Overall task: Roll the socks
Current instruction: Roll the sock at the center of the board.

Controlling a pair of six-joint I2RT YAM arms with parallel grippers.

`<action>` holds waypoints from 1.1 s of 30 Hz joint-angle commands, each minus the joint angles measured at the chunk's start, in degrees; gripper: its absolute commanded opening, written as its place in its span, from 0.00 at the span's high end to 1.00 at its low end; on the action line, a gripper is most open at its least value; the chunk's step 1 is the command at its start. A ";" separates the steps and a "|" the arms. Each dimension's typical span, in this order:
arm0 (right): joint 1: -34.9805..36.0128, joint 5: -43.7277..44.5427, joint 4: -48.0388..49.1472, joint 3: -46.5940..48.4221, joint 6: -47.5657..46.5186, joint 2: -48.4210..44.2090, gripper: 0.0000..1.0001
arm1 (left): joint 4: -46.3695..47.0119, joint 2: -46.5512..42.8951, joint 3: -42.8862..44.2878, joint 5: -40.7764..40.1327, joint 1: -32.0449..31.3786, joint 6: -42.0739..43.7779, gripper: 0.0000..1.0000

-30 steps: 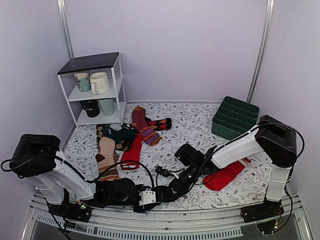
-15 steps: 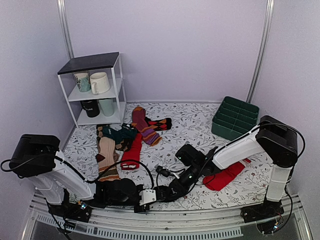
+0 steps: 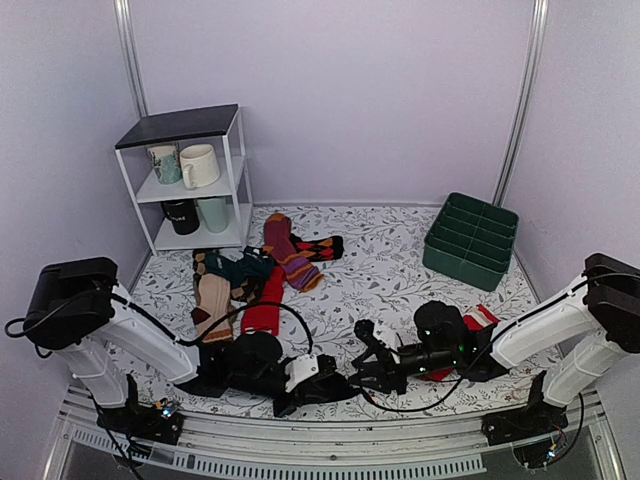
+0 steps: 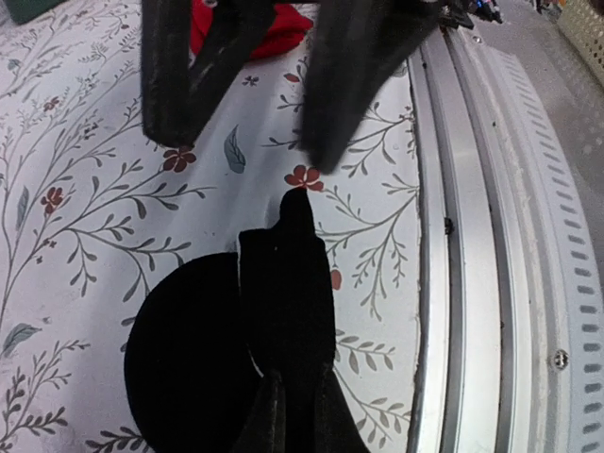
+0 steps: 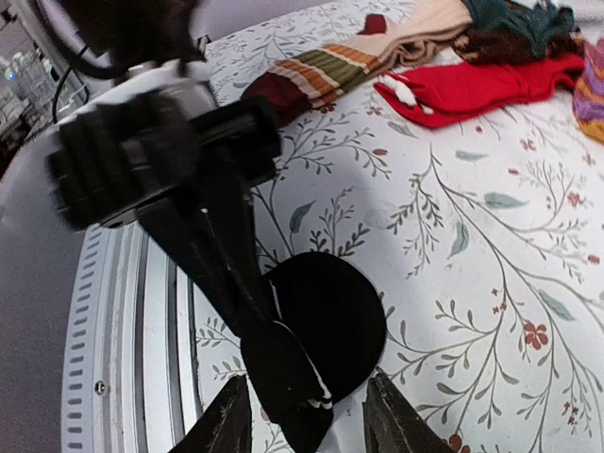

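Note:
The black socks [image 5: 330, 316] lie as a flat round bundle near the table's front edge, white stripes showing on the cuff [image 5: 316, 387]. They also show in the left wrist view [image 4: 189, 359] and, small, in the top view [image 3: 338, 386]. My left gripper [image 4: 297, 387] is shut on a fold of the bundle; it shows low in the top view [image 3: 320, 380]. My right gripper [image 5: 307, 420] is open, with its fingers [image 5: 226, 420] either side of the cuff end, facing the left gripper [image 3: 362, 376].
A pile of coloured socks [image 3: 250, 275] lies at back left, with a red sock [image 3: 262, 305] nearest. Another red sock [image 3: 482, 317] peeks from behind the right arm. A green bin [image 3: 470, 240] stands at back right, a mug shelf [image 3: 190, 180] at back left. The metal front rail [image 4: 472, 283] is close by.
My right arm has swung down and to the right and now lies low along the front, hiding most of the big red sock. My left gripper has stayed in place with the socks.

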 commanded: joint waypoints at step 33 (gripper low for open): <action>15.62 24.60 -11.13 4.38 -10.13 10.69 0.64 | -14.72 8.85 3.11 18.51 6.57 -6.12 1.00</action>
